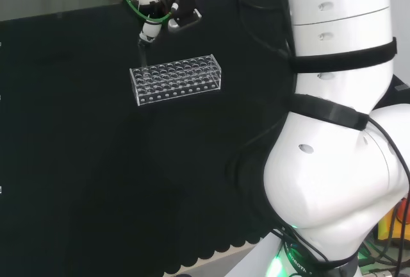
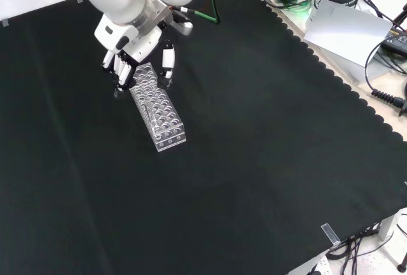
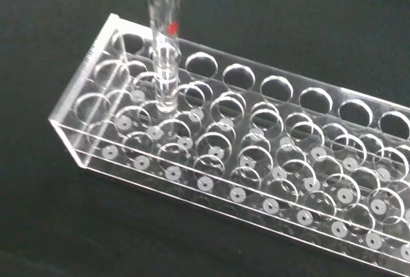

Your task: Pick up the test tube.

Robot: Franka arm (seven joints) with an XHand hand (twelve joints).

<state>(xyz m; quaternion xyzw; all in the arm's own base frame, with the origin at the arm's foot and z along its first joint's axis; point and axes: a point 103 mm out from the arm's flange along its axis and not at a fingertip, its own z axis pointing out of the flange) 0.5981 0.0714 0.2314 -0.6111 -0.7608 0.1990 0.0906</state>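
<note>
Test tube (image 3: 164,52) stands upright in the wrist view, its rounded lower end down inside one of the holes near the end of the clear acrylic rack (image 3: 256,181), with a small red mark on its wall just above the rack's top plate. Its upper part runs out of the picture toward the hand. In the front view the hand (image 2: 137,55) sits over the far end of the rack (image 2: 159,112), fingers pointing down; in the head view the hand (image 1: 168,8) hangs above the rack's left end (image 1: 176,79). Whether the fingers are actually pinching the tube cannot be told from these pictures.

The risks follow from that. If the tube is held off-centre or at a slight tilt, a lift would drag its wall against the hole's edge, and the light rack could tip or ride up with it. If the pinch is poor, the smooth glass could slide through the fingers and drop back into the hole. A sideways pull on the tube while in the hole could also nudge the rack across the black cloth (image 2: 267,160).
</note>
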